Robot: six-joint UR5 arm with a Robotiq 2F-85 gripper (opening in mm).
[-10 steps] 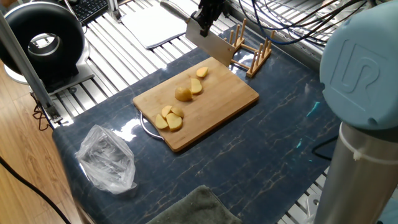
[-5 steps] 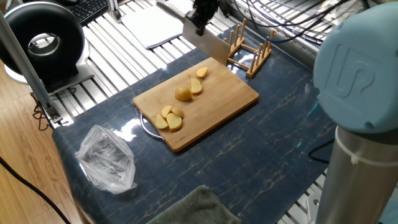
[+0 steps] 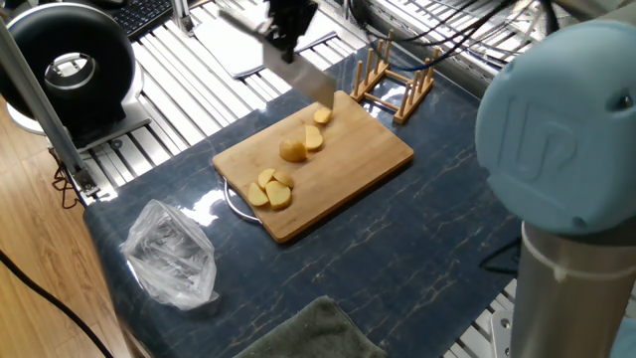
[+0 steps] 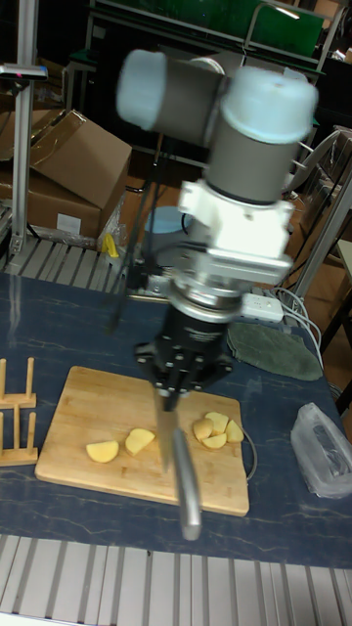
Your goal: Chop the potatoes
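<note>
Gripping knife (image 4: 186, 479) in tool (image 4: 171, 396), potatoes (image 3: 288, 164) below

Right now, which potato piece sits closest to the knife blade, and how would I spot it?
Find the bamboo board on the dark table. At its far corner by the wooden rack lies a small potato piece, alone, apart from the middle pair and the near cluster.

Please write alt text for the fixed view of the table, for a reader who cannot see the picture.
A robot gripper holds a knife above the far end of a bamboo cutting board that carries several unpeeled potato pieces. The board lies on a dark blue table, with a wooden rack behind it and a crumpled clear plastic bag in front.
</note>
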